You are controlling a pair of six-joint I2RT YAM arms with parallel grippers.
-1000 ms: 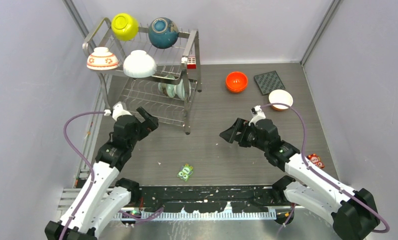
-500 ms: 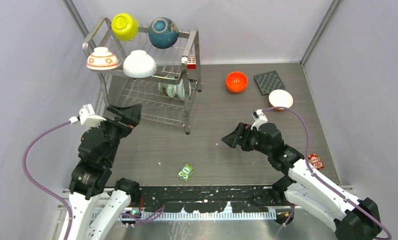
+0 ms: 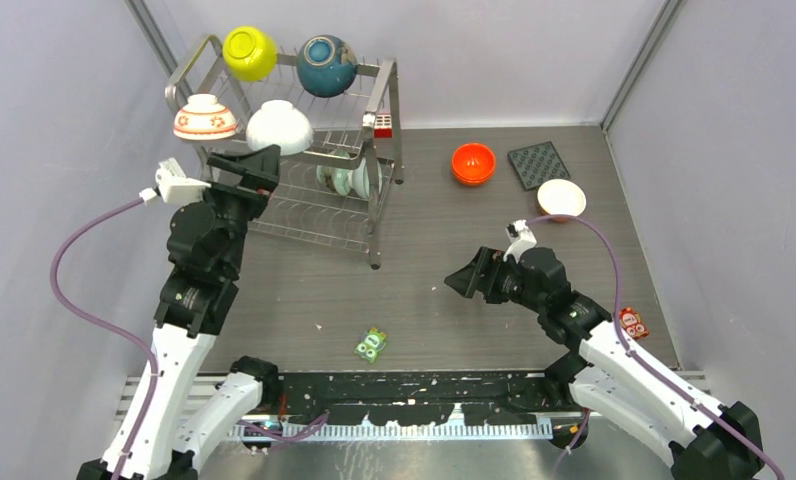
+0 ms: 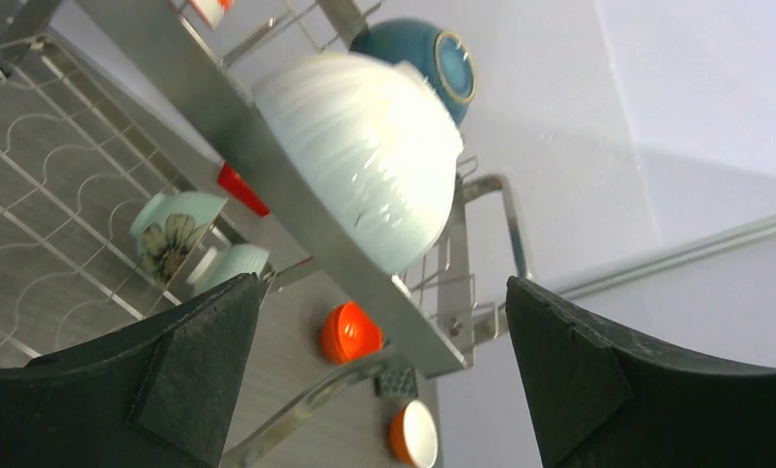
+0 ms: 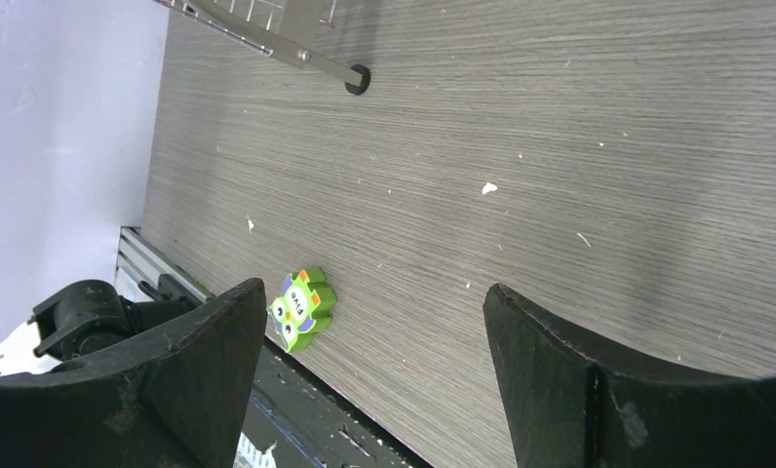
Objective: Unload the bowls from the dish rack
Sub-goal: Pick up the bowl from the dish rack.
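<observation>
The steel wire dish rack (image 3: 385,90) stands at the back left. Its top tier holds a yellow-green bowl (image 3: 249,52), a teal bowl (image 3: 326,65), a white bowl with red flowers (image 3: 204,117) and a plain white bowl (image 3: 279,127). Pale green bowls (image 3: 344,180) stand in the lower tier. My left gripper (image 3: 246,166) is open and empty, just in front of the white bowl (image 4: 365,166) and a little below it; the bowl sits between and beyond my fingers. My right gripper (image 3: 461,280) is open and empty, low over the table's middle.
An orange bowl (image 3: 473,163), a dark square mat (image 3: 539,163) and an orange bowl with a white inside (image 3: 561,198) lie at the back right. A green owl toy (image 3: 372,343) lies near the front edge. A red-white piece (image 3: 631,321) lies at the right. Walls stand close by.
My left arm has risen and swung back towards the rack, bringing its open gripper up to the white bowl. My right arm drew back slightly, then held still.
</observation>
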